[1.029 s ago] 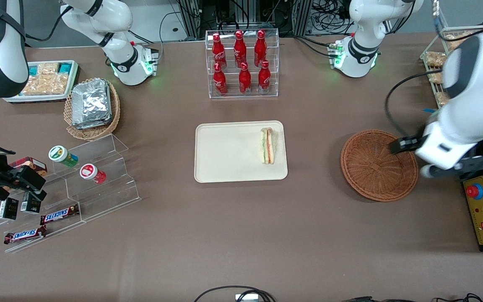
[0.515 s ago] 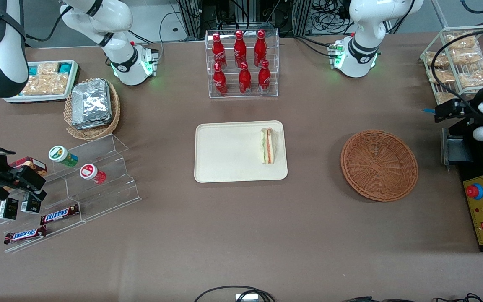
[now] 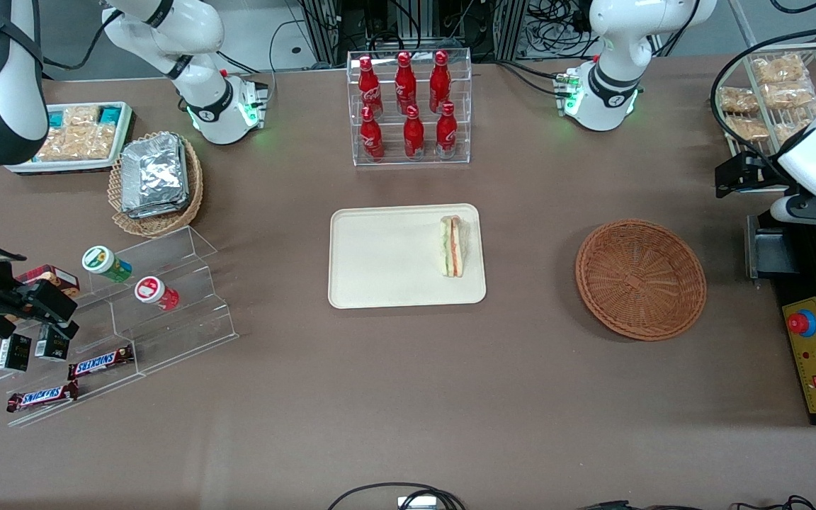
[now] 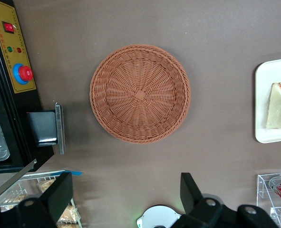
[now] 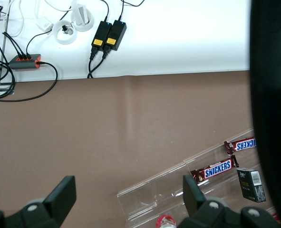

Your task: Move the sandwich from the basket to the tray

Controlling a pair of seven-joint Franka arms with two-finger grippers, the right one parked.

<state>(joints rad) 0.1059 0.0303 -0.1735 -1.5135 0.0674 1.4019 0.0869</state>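
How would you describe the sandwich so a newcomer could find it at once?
Start at the rack of red bottles; nearer the front camera lies a beige tray, and the sandwich sits on it at the end toward the empty basket. It alone is a pale wedge with green and orange layers. The gripper, open, hangs above the table near that basket.

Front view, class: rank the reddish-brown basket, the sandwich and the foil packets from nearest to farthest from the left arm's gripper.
The gripper, open, hangs above the table's working-arm end.
1. basket: nearest, nearer the camera than the gripper.
2. sandwich: mid-table, on the tray.
3. foil packets: farthest, toward the parked arm's end.
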